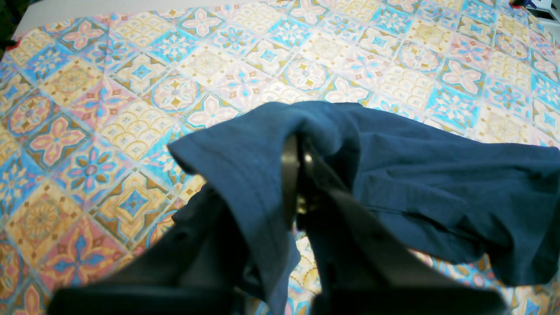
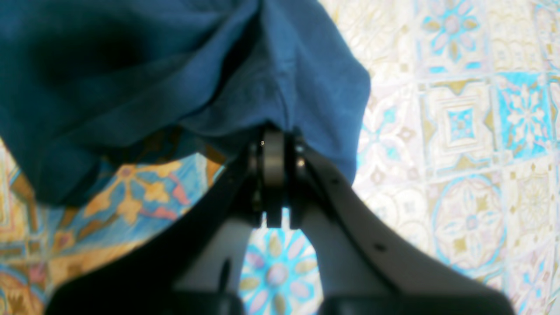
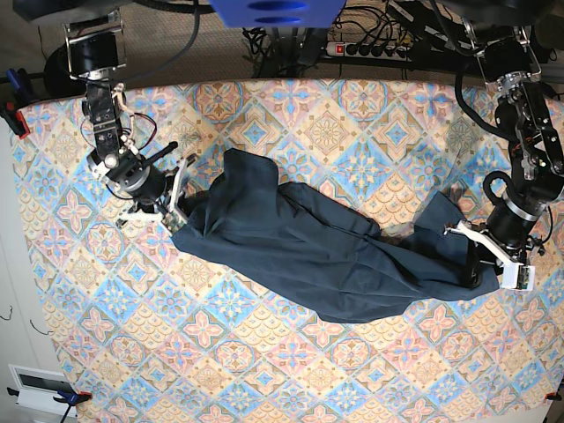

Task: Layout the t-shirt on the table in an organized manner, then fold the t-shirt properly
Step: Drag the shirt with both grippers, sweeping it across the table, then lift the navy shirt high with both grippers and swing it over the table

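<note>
Cloth drapes over the left gripper (image 1: 297,175), clamped on the t-shirt (image 1: 415,188), hiding its fingertips. Right wrist view: right gripper (image 2: 275,148) pinched on a bunched edge. Base view: shirt stretched between both across the table (image 3: 291,370), collar hidden.

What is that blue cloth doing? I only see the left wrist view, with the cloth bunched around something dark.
Observer: That is the left end effector, shut on one end of the t-shirt.
Operator: Where's the other end?
Observer: The right end effector is shut on it, across the table.
Operator: Is it flat?
Observer: No. In the base view it lies stretched between both arms as a wrinkled diagonal band.
</note>
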You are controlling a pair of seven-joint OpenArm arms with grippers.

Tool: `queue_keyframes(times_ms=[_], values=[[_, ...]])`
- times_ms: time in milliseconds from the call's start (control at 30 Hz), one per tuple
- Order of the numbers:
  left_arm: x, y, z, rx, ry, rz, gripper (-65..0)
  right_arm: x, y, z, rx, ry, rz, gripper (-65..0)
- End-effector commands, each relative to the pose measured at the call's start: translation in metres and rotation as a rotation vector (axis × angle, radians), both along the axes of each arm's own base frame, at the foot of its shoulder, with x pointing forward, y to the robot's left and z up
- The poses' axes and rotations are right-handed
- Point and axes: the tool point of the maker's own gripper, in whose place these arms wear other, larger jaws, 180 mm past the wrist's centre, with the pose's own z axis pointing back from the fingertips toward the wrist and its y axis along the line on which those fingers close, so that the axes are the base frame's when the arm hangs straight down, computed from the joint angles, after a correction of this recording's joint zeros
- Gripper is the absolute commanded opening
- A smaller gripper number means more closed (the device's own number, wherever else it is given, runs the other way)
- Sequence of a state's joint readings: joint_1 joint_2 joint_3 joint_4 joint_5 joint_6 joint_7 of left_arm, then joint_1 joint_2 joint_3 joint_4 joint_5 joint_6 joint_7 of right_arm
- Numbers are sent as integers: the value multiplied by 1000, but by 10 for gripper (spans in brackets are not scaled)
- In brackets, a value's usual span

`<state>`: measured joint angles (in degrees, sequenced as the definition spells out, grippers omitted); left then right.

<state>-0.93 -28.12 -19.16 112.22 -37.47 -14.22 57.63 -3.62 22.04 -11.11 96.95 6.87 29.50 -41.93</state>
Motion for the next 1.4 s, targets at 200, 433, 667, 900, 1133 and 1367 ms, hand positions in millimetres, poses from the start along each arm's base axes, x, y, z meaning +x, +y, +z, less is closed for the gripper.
queue_keyframes(times_ms=[200,433,667,900,1133,1367], values=[[4,8,22,8,-71,15,-650,23,-20,66,37,-218,-52,-649],[8,38,55,9,-162,98,-650,31,-63,108,41,-318,-122,-650],[21,37,91,9,-256,94,-650,51,-97,170,133,-439,-186,-649],[44,35,109,-23,-291,80,-650,72,-121,250,265,-608,-245,-649],[61,9,141,-13,-356,8,-650,94,-145,284,307,-662,-275,-649],[96,-4,165,14,-369,-19,-650,130,-166,331,346,-719,-293,-649]])
